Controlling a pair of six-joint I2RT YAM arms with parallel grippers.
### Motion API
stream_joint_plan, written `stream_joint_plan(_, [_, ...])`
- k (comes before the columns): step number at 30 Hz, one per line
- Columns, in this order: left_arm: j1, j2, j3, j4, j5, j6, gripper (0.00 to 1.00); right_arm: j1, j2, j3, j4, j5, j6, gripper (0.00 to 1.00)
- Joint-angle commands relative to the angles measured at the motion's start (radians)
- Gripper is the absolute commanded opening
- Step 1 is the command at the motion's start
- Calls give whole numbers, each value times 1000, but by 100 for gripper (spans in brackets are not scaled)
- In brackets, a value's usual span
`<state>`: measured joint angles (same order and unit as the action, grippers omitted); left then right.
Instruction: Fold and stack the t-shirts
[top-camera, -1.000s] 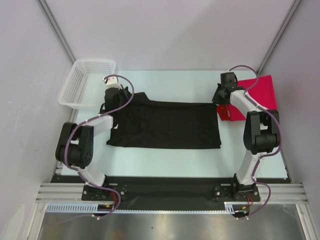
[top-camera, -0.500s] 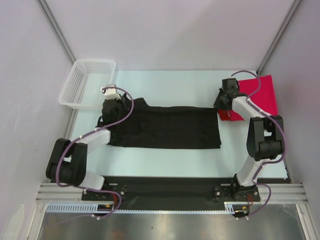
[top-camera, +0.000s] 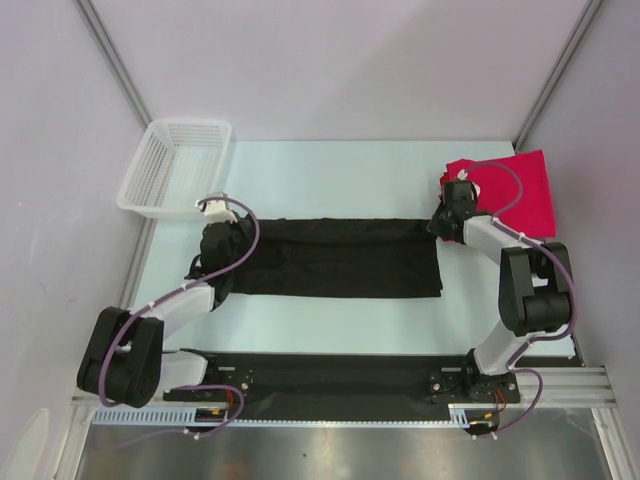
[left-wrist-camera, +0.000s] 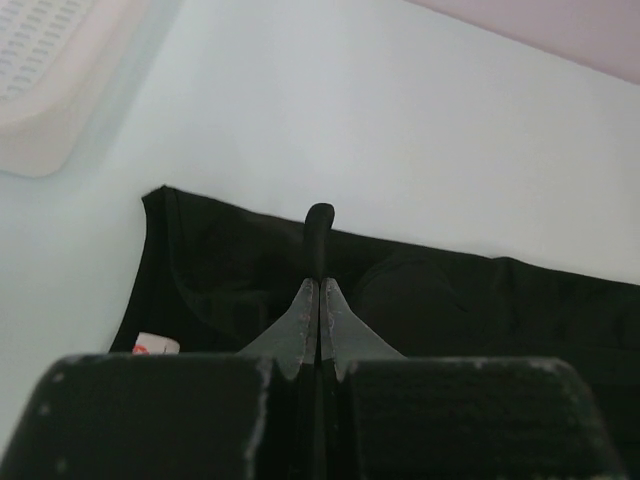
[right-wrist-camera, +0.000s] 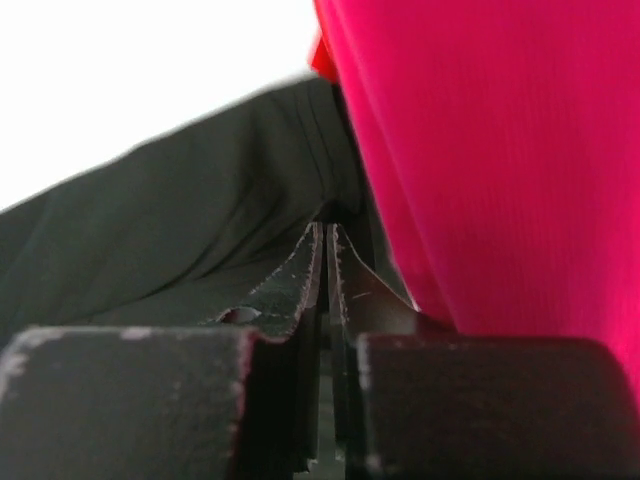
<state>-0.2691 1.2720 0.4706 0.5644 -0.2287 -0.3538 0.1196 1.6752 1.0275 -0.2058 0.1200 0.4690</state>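
Gripping the black t-shirt (top-camera: 340, 258) at opposite ends, left end effector (left-wrist-camera: 319, 290) and right end effector (right-wrist-camera: 326, 240) pinched shut, likely to lay the fold straight.

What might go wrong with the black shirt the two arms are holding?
The red t-shirts sit right beside the right gripper, so they might get snagged and dragged along. The left gripper pinches only a thin ridge of the black t-shirt; it might slip out and spoil the fold.
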Motion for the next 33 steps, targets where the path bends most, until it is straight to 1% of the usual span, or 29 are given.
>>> stream_joint_plan(1, [-12, -63, -39, -55, 12, -109, 1, 12, -66, -53, 106, 53, 40, 9])
stream_joint_plan(2, [-12, -86, -55, -89, 5, -126, 1, 23, -75, -81, 132, 61, 43, 16])
stream_joint_plan(3, [-12, -97, -62, -109, 2, -161, 2, 31, -87, -101, 146, 78, 51, 34])
stream_joint_plan(4, [-12, -112, -69, -129, -1, -178, 6, 38, -113, -119, 161, 95, 56, 43])
stream_joint_plan(6, [-12, -155, -95, -191, -18, -236, 13, 69, -146, -174, 196, 142, 62, 53])
stream_joint_plan(7, [-12, -172, -119, -205, -21, -252, 21, 81, -182, -190, 232, 156, 65, 53])
stream_joint_plan(10, [-12, -262, -173, -265, -57, -301, 30, 120, -251, -239, 275, 213, 69, 54])
stream_joint_plan(12, [-12, -346, -196, -308, -93, -335, 41, 147, -272, -248, 289, 227, 66, 54])
stream_joint_plan(13, [-12, -376, -210, -323, -96, -339, 50, 155, -278, -242, 287, 218, 65, 54])
stream_joint_plan(14, [-10, -396, -213, -331, -98, -340, 54, 164, -273, -238, 287, 202, 68, 54])
stream_joint_plan(15, [-10, -413, -208, -340, -100, -338, 57, 173, -270, -228, 287, 154, 68, 52])
stream_joint_plan(16, [-10, -428, -181, -357, -107, -338, 61, 205, -263, -210, 286, 133, 71, 50])
stream_joint_plan(18, [-7, -410, -133, -415, -115, -332, 64, 241, -232, -184, 284, 66, 89, 48])
stream_joint_plan(20, [-4, -349, -46, -469, -103, -329, 66, 294, -198, -150, 305, -11, 111, 47])
stream_joint_plan(21, [1, -323, -15, -484, -94, -326, 67, 311, -152, -138, 339, -99, 138, 46])
stream_joint_plan(22, [4, -297, 40, -495, -83, -324, 67, 325, -126, -118, 351, -141, 151, 45])
stream_joint_plan(23, [8, -236, 66, -515, -60, -321, 67, 357, -102, -81, 362, -176, 164, 46])
stream_joint_plan(24, [16, -208, 92, -524, -54, -318, 67, 368, -69, -58, 396, -248, 180, 45])
stream_joint_plan(26, [24, -125, 152, -535, -38, -317, 66, 406, 18, -12, 420, -304, 210, 48])
stream_joint_plan(27, [37, -93, 170, -535, -28, -312, 66, 414, 47, 40, 449, -366, 218, 48])
stream_joint_plan(28, [47, -64, 189, -538, -14, -310, 66, 423, 116, 66, 465, -397, 239, 50])
stream_joint_plan(29, [56, -37, 229, -552, 9, -312, 66, 428, 151, 101, 479, -428, 250, 50])
stream_joint_plan(30, [77, 27, 250, -557, 47, -313, 66, 440, 185, 161, 489, -494, 261, 50])
stream_joint_plan(31, [86, 58, 272, -586, 67, -317, 64, 443, 263, 199, 497, -525, 282, 50])
stream_joint_plan(33, [103, 148, 335, -623, 115, -315, 63, 460, 332, 261, 514, -594, 306, 49])
